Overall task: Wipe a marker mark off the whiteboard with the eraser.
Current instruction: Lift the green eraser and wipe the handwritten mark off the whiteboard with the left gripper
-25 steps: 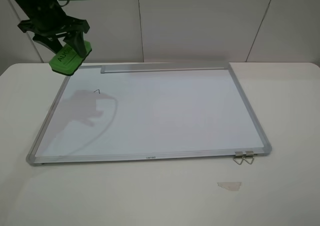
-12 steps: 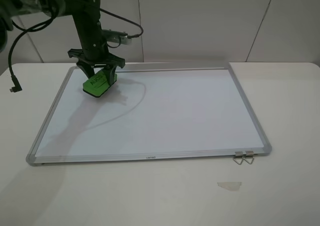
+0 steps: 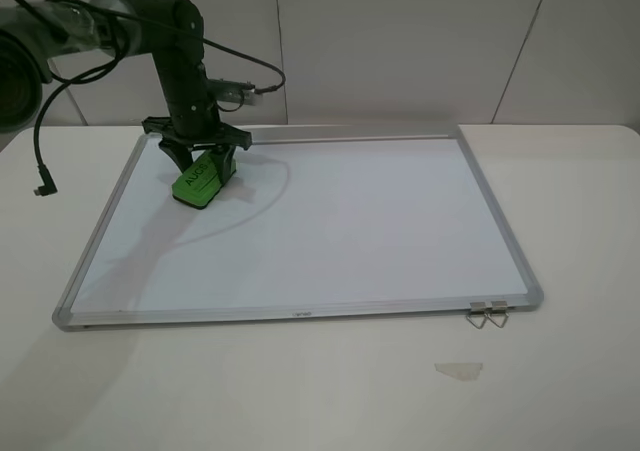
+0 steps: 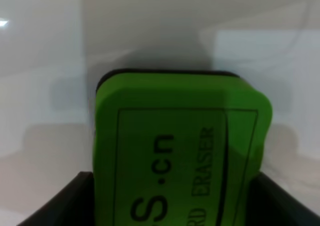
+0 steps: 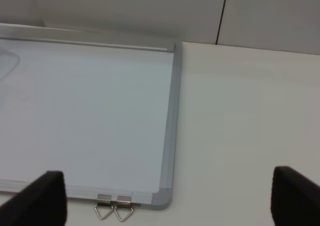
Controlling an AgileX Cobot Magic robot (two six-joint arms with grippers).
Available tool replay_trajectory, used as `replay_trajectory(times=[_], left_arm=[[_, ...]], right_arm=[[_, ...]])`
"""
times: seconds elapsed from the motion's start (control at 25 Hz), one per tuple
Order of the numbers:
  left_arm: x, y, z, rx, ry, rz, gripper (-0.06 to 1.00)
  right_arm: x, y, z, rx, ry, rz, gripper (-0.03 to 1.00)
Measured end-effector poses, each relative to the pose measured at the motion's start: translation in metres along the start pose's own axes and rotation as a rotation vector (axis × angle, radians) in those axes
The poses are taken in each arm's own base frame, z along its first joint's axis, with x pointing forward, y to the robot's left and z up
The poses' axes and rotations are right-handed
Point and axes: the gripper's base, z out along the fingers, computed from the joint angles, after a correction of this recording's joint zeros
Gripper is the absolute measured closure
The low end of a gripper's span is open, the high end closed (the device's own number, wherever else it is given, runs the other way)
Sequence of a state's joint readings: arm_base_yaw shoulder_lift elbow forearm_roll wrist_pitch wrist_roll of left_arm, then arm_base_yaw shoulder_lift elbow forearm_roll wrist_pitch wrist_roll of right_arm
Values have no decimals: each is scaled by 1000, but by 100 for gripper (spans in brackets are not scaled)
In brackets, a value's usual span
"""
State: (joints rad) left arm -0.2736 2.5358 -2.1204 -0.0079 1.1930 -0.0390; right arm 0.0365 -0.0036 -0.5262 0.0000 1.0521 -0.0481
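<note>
The whiteboard [image 3: 350,221] lies flat on the table, its silver tray strip [image 3: 340,133] along the far edge. My left gripper [image 3: 198,159] is shut on the green eraser [image 3: 203,182], which is pressed onto the board near its far left corner. Up close, the eraser [image 4: 180,146] fills the left wrist view, with a dark finger [image 4: 65,201] on either side. No marker mark shows anywhere on the board; the spot under the eraser is hidden. The right gripper [image 5: 167,178] is open, held back in front of the board, and is out of the exterior high view.
Two metal clips [image 3: 487,314] hang off the board's near right edge. A pale scrap of tape [image 3: 459,370] lies on the table in front of them. A black cable [image 3: 40,186] dangles left of the board. White wall panels stand behind the table.
The left gripper dropped from above the far left corner onto the board with the eraser, covering the small black mark, then slid slightly nearer along the surface.
</note>
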Motion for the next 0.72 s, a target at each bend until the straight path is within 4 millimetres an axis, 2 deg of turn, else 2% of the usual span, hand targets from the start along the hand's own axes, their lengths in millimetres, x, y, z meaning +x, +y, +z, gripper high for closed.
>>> replay_trajectory(times=[0.2,0.48,0.56,0.72], left_arm=[[-1,6,8,29,14,3,35],[-2,13,10,44,14,-18,35],[-2,20,9,50,14,-33,35],[-1,50,9,54,14,-91,35]], right_arm=[[0,0,0,0,0,0,15],[0,0,0,0,0,0,15],[0,0,0,0,0,0,15],[0,0,0,0,0,0,15]])
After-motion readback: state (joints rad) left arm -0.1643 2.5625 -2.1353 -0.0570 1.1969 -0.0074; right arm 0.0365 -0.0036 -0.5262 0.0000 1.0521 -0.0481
